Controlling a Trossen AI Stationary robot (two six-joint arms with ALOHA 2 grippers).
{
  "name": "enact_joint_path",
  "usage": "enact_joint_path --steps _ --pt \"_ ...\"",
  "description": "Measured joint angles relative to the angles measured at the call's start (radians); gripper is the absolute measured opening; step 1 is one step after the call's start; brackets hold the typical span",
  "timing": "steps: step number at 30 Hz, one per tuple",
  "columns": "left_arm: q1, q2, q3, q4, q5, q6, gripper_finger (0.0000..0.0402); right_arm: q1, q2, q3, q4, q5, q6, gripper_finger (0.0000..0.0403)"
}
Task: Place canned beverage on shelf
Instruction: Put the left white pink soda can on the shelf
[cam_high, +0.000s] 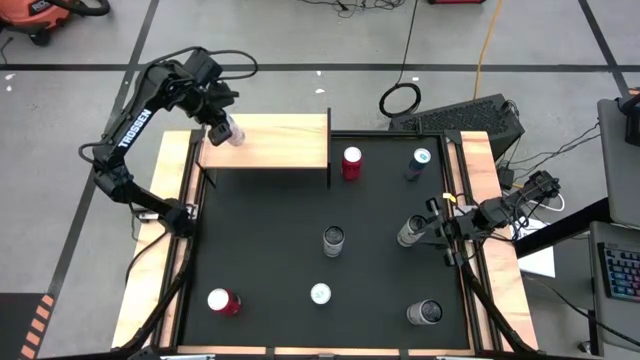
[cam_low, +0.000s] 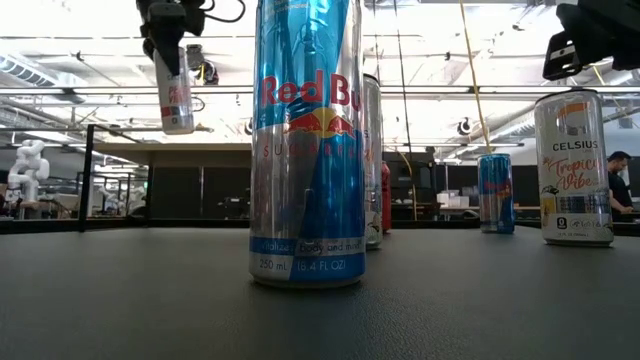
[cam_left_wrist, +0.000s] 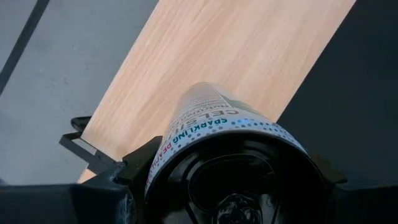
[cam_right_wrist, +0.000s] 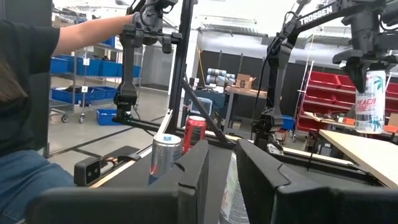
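A white Celsius can is held clamped between the fingers of the left gripper, hanging above the wooden shelf near its edge, so toppling is risked if it is released high or tilted.

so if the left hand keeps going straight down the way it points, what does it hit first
Most likely the wooden shelf: the left hand holds a can pointing down over it, so the can's base would land there first. The gap is hard to judge.
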Motion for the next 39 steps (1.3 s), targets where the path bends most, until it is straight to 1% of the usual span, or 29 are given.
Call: enact_joint_path --steps 6,14,23,39 --pt "0.034 -0.001 -0.039 0.0 0.001 -0.023 0.0253 0.0 0.0 0.0 0.0 0.0 0.0 0.0068" --pt "0.07 -0.001 -0.042 0.0 -0.001 -0.024 0.0258 0.0 0.0 0.0 0.001 0.0 0.0 0.0068" --pt "0.075 -0.001 -0.042 0.001 -0.023 -0.024 0.0283 0.0 0.0 0.0 0.001 0.0 0.0 0.0068" --pt "0.075 -0.002 -0.041 0.001 -0.078 -0.022 0.0286 0.0 0.0 0.0 0.001 0.0 0.0 0.0068"
